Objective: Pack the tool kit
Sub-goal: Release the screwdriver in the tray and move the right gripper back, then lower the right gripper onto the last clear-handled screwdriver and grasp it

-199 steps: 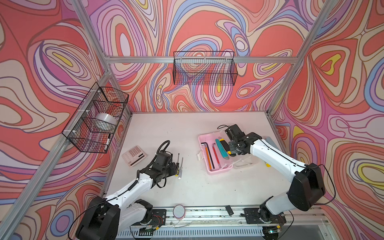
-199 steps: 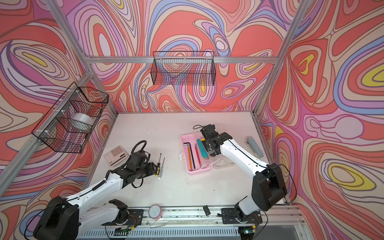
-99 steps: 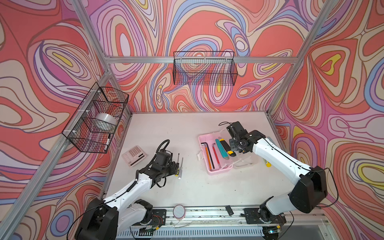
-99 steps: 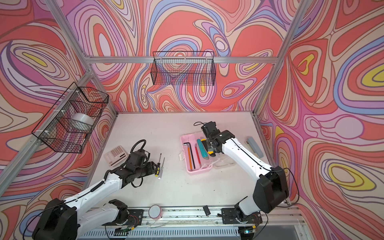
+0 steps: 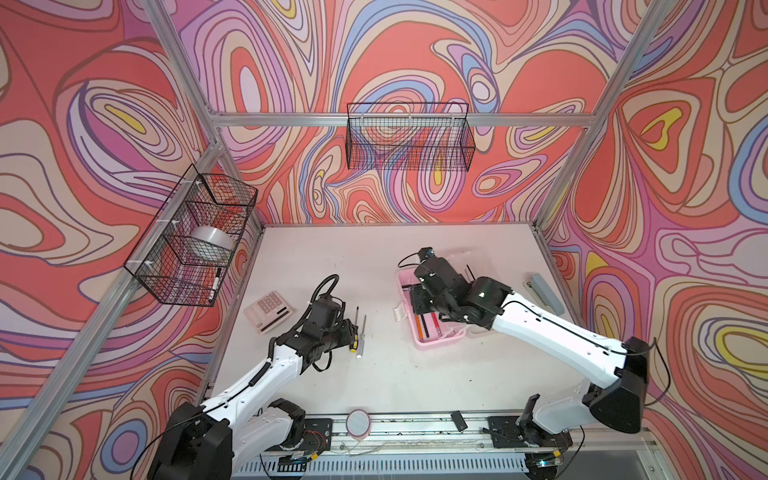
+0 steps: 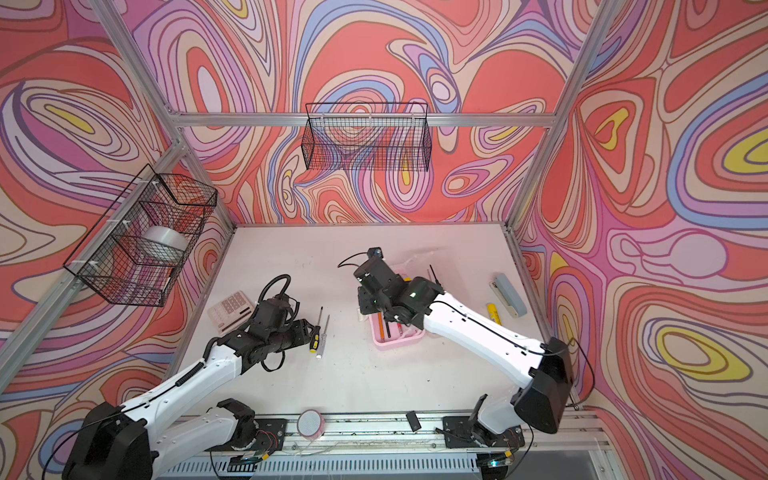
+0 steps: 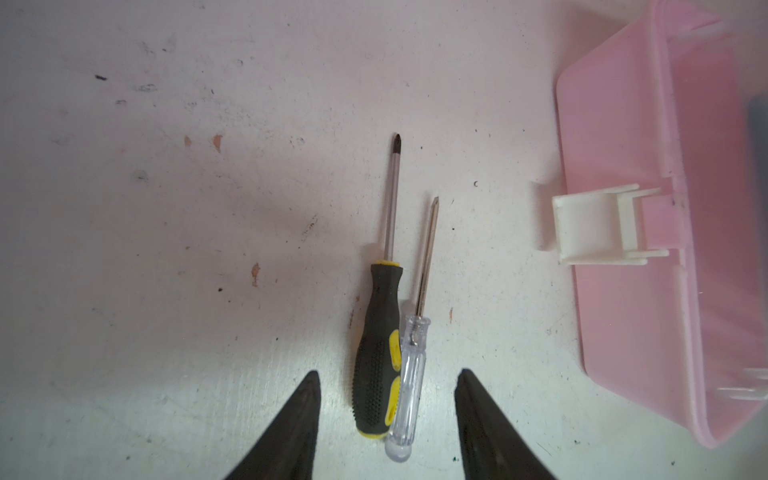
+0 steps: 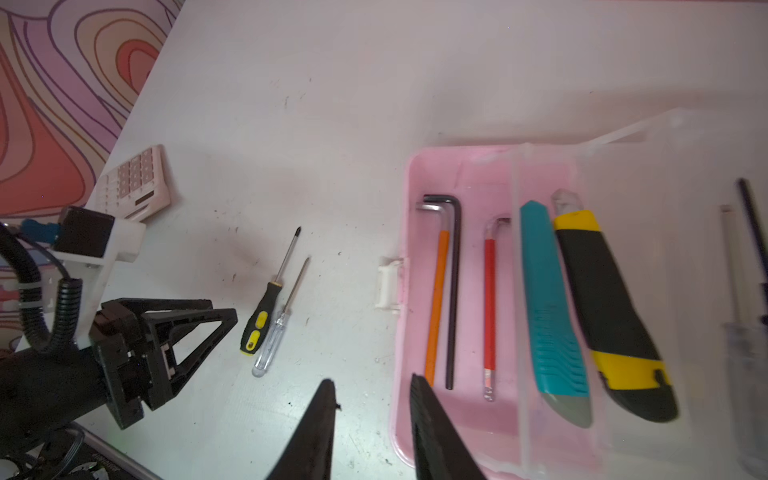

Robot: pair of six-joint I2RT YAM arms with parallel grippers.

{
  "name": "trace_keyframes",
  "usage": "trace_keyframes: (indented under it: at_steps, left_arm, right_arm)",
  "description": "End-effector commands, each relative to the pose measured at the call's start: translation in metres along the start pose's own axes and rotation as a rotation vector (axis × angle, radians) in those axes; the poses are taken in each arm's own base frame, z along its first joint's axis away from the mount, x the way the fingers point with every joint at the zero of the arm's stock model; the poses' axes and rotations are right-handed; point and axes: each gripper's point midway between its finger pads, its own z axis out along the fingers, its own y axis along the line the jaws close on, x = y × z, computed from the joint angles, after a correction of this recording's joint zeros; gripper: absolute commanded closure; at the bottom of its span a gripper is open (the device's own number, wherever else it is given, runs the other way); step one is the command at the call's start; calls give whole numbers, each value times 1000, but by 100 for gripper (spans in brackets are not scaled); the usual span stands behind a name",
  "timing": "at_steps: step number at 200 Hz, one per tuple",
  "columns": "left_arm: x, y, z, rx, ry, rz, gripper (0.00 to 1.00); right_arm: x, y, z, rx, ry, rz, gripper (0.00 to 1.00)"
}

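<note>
Looking down from my right wrist, I see the pale pink tool case (image 8: 469, 178) flat on the white table (image 8: 291, 83) with its translucent lid (image 8: 685, 158) swung open on the side away from the white latch (image 8: 388, 286). Inside the case, counting from the latch wall, lie an orange-sleeved hex key (image 8: 436, 299), a black hex key (image 8: 453, 291), a red-sleeved hex key (image 8: 489, 299), a teal tool (image 8: 552, 316) and a black-and-yellow utility knife (image 8: 611, 316), all lengthwise and side by side. My right claw (image 8: 372, 380) hangs over the case's latch wall, its fingers a modest gap apart and gripping nothing: one finger is over the bare table and the other over the rim, by the end of the orange key. Whether it touches the rim I cannot tell. On the latch side of the case, and apart from it, two screwdrivers lie touching: one with a black-and-yellow handle (image 7: 376, 353) and a thinner one with a clear handle (image 7: 409, 382). My left claw (image 7: 386, 374) is about half open above and just short of their handles, so it grips neither. Farther out on that same side sits the pinkish calculator (image 8: 133, 183). Beyond the lid side of the case, well apart from it, rests a grey-blue bar (image 5: 546, 293).
</note>
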Motion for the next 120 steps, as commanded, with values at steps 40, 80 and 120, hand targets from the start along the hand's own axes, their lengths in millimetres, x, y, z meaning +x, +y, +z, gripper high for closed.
trace_keyframes:
  at_steps: [40,80,120]
  left_arm:
    - [18,20,-6,-10,10,-49,46]
    - [26,26,-3,49,28,-123,46]
    - [24,28,-3,48,18,-123,46]
  right_arm:
    - [56,73,75,-109,169,5,56]
    - [87,92,113,-120,263,0,56]
    - [109,98,138,-112,327,-7,57]
